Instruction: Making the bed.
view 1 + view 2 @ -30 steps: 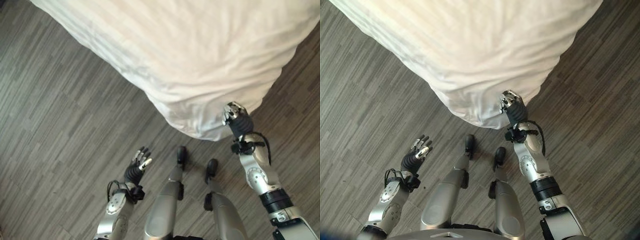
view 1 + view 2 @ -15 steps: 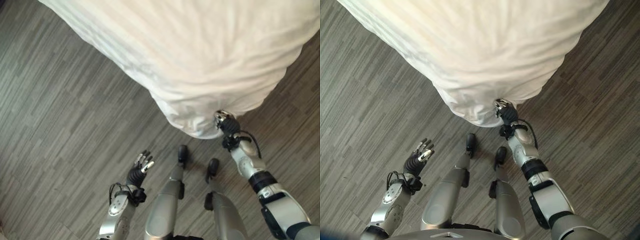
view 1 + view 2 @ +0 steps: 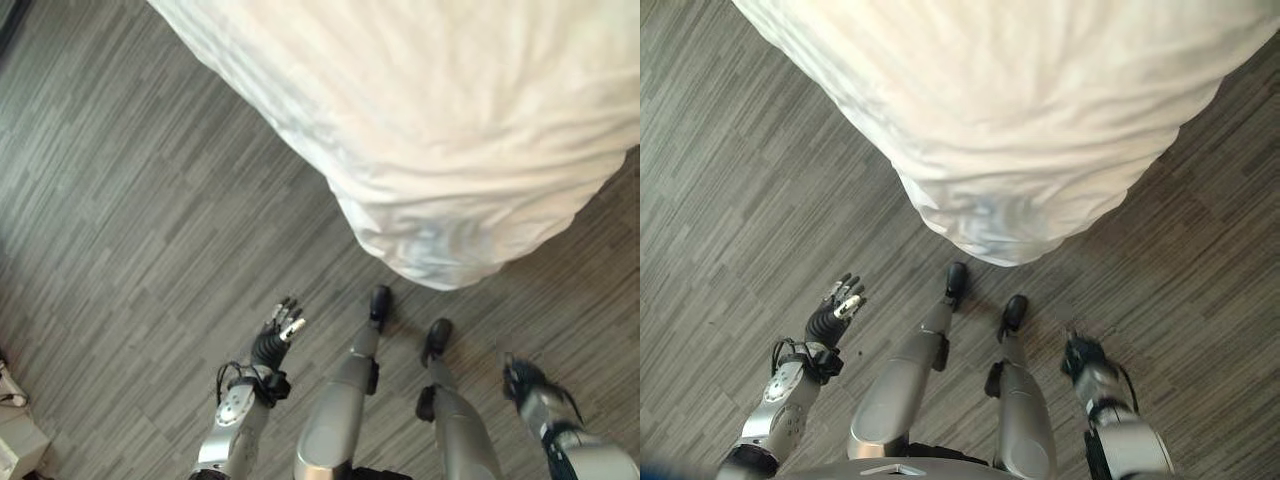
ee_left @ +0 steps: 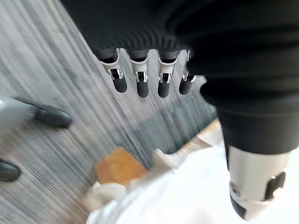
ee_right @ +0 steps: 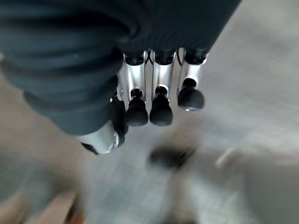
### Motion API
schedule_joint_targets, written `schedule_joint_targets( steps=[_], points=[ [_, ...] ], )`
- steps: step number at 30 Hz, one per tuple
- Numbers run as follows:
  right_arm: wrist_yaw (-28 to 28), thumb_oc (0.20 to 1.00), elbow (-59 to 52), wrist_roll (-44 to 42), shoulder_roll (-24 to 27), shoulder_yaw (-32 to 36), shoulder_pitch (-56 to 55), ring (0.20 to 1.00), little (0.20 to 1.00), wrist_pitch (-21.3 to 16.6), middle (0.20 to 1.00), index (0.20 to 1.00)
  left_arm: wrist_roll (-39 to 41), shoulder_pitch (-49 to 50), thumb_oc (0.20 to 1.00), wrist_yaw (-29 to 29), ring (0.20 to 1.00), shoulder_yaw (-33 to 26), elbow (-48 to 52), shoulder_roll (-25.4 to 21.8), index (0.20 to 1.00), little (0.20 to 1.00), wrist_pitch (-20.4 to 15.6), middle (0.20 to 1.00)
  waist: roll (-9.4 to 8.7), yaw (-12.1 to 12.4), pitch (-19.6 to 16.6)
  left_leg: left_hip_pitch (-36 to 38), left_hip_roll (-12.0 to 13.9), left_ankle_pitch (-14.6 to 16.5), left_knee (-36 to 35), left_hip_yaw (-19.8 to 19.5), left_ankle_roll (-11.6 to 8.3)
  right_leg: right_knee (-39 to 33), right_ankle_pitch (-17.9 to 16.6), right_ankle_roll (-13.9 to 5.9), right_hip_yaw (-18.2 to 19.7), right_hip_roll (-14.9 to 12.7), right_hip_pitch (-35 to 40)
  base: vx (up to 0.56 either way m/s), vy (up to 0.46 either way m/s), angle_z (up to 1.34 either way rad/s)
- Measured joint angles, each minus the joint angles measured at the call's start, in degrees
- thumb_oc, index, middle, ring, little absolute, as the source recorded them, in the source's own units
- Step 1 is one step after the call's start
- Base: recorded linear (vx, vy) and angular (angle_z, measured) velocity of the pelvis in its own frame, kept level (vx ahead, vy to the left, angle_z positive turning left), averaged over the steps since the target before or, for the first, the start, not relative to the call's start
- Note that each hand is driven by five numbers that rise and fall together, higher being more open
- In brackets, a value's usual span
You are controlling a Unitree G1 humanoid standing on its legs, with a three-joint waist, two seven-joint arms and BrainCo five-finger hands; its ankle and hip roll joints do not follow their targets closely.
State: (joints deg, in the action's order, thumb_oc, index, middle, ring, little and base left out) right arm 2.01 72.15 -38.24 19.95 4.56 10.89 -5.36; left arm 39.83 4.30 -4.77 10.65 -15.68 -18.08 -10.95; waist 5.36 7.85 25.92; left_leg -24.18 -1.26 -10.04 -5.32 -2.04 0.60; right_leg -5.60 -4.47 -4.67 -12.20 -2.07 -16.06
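Bare floor (image 3: 130,200) lies open on the left; the white duvet (image 3: 450,110) corner blocks ahead.

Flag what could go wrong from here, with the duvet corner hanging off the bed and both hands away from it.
1. The duvet corner droops to the floor just ahead of the robot's feet; a step forward might tread on it or drag it.
2. The right hand, low by the leg, looks shut on nothing, and the left hand is open over bare floor, so the corner may stay untucked.

White-sheeted bed (image 3: 450,130) on grey floor (image 3: 130,230)
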Motion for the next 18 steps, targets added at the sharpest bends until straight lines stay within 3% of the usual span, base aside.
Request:
schedule_joint_targets(
  steps=[1,4,5,7,9,10,11,12,13,14,15,16,18],
  points=[
    [-0.04,0.2,-5.47,-0.45,-0.39,2.95,-4.02,0.2,0.2,-0.65,0.2,0.2,-0.05,-0.37,1.0,0.02,1.0,-0.34,-0.06,-0.09,1.0,1.0,0.23,1.0,-0.96,-2.27,-0.12,1.09,0.29,0.48,0.0,0.55,-0.6,0.0,-0.13,0.16,0.56,0.17,0.76,0.06,0.048,-0.18],
    [0.25,0.2,-8.99,-0.64,-0.75,4.05,-6.41,0.2,0.2,-1.78,0.2,0.2,-0.12,-0.68,1.0,0.06,1.0,-1.17,-0.24,-0.1,1.0,1.0,0.37,1.0,-3.07,-3.95,-0.87,2.81,0.75,1.5,-0.01,1.74,-1.9,-0.01,-0.14,0.02,2.26,0.38,1.67,0.08,0.08,-0.32],
    [0.29,0.2,-11.25,-0.65,-1.08,5.68,-7.65,0.2,0.2,-2.02,0.2,0.2,-0.13,-0.74,1.0,0.04,1.0,-1.49,-0.08,-0.09,1.0,1.0,0.49,1.0,-3.39,-4.86,-1.0,3.81,0.81,1.63,-0.01,2.46,-1.78,0.0,-0.24,0.1,2.77,0.39,2.39,0.06,0.133,-0.42],
    [1.18,0.2,-17.59,-0.67,-2.79,8.32,-9.59,0.2,0.2,-3.29,0.2,0.2,-0.48,0.63,1.0,0.29,1.0,-3.35,-0.08,-0.84,1.0,1.0,0.8,1.0,-5.76,-6.05,-2.85,7.56,1.39,3.14,-0.01,6.54,-1.17,0.94,-0.28,-0.38,6.82,0.41,3.63,0.02,0.054,-0.86],
    [2.49,0.2,-26.26,-0.68,-4.19,9.03,-12.52,0.2,0.2,-3.7,0.2,0.2,-0.74,0.35,1.0,0.58,1.0,-4.3,-0.27,-1.25,1.0,1.0,1.18,1.0,-6.23,-7.46,-4.28,9.7,1.85,3.82,-0.01,9.49,-0.8,3.23,-0.27,-0.58,9.47,0.42,4.02,0.03,-0.033,-0.75],
    [3.03,0.42,-35.03,-0.72,-6.71,10.68,-15.14,0.42,0.42,-4.19,0.42,0.42,-0.75,-0.04,1.0,0.94,1.0,-5.39,-0.28,-1.45,1.0,1.0,1.2,1.0,-6.26,-9.21,-4.38,11.72,1.87,4.02,-0.01,10.18,-0.53,4.14,0.2,-1.12,10.38,0.5,5.27,0.0,-0.066,-0.53],
    [3.55,1.0,-41.9,-0.68,-9.29,10.72,-17.0,1.0,1.0,-5.22,1.0,1.0,-0.81,0.26,1.0,1.35,1.0,-6.47,-0.32,-1.64,1.0,1.0,1.24,1.0,-6.67,-9.99,-4.97,13.69,2.09,4.25,-0.01,11.42,-0.18,3.71,0.29,-1.29,11.14,0.4,6.56,-0.06,-0.117,-0.64],
    [4.11,1.0,-47.2,-0.63,-11.48,9.83,-18.18,1.0,1.0,-5.47,1.0,1.0,-1.12,0.27,1.0,1.83,1.0,-7.38,-0.24,-1.89,1.0,1.0,1.25,1.0,-7.19,-10.61,-6.66,15.31,2.68,4.64,-0.04,13.2,0.75,2.52,1.17,-1.73,12.06,0.21,7.98,-0.19,-0.273,-1.68],
    [5.8,1.0,-51.84,0.27,-10.71,3.1,-16.26,1.0,1.0,-5.59,1.0,1.0,-1.94,0.46,1.0,2.33,1.0,-8.67,0.39,0.01,1.0,1.0,0.82,1.0,-4.8,-8.7,-10.32,16.63,7.73,4.82,0.05,19.77,1.99,9.06,2.39,0.45,-3.36,-2.37,6.98,-0.17,-0.228,-1.96],
    [6.44,1.0,-57.07,2.83,-9.63,-0.82,-15.74,1.0,1.0,-4.93,1.0,1.0,-2.35,-0.06,1.0,2.53,1.0,-8.15,0.93,0.37,1.0,1.0,0.88,1.0,-3.66,-8.29,-11.75,17.81,9.24,5.06,0.48,22.16,1.87,14.2,3.16,-1.25,-7.88,-5.21,7.5,-0.14,-0.261,-1.99],
    [6.1,1.0,-63.91,5.27,-9.36,-4.37,-16.32,1.0,1.0,-5.24,1.0,1.0,-2.65,1.26,1.0,2.48,1.0,-8.32,2.74,-0.07,1.0,1.0,0.6,1.0,-4.32,-7.72,-13.71,18.63,9.35,5.95,1.04,23.9,1.02,16.74,4.02,-2.6,-8.98,-9.75,8.43,-0.05,-0.186,-1.14],
    [5.38,1.0,-66.63,7.07,-10.22,-6.28,-15.93,1.0,1.0,-6.76,1.0,1.0,-2.92,2.38,1.0,2.31,1.0,-8.39,3.75,-0.06,1.0,1.0,-0.05,1.0,-5.64,-7.54,-16.61,18.5,8.86,6.29,1.05,25.61,0.43,14.82,3.82,-2.96,-8.67,-12.38,8.57,-0.09,-0.317,-0.79],
    [5.34,1.0,-69.83,8.64,-10.94,-6.97,-14.1,1.0,1.0,-7.14,1.0,1.0,-2.93,2.35,1.0,2.67,1.0,-8.41,4.7,-0.27,1.0,1.0,-0.3,1.0,-9.61,-7.78,-19.89,19.44,7.62,5.6,1.09,25.83,-1.32,6.32,0.51,-5.12,-6.87,-13.64,13.75,-0.11,-0.375,-0.23]
  ],
)
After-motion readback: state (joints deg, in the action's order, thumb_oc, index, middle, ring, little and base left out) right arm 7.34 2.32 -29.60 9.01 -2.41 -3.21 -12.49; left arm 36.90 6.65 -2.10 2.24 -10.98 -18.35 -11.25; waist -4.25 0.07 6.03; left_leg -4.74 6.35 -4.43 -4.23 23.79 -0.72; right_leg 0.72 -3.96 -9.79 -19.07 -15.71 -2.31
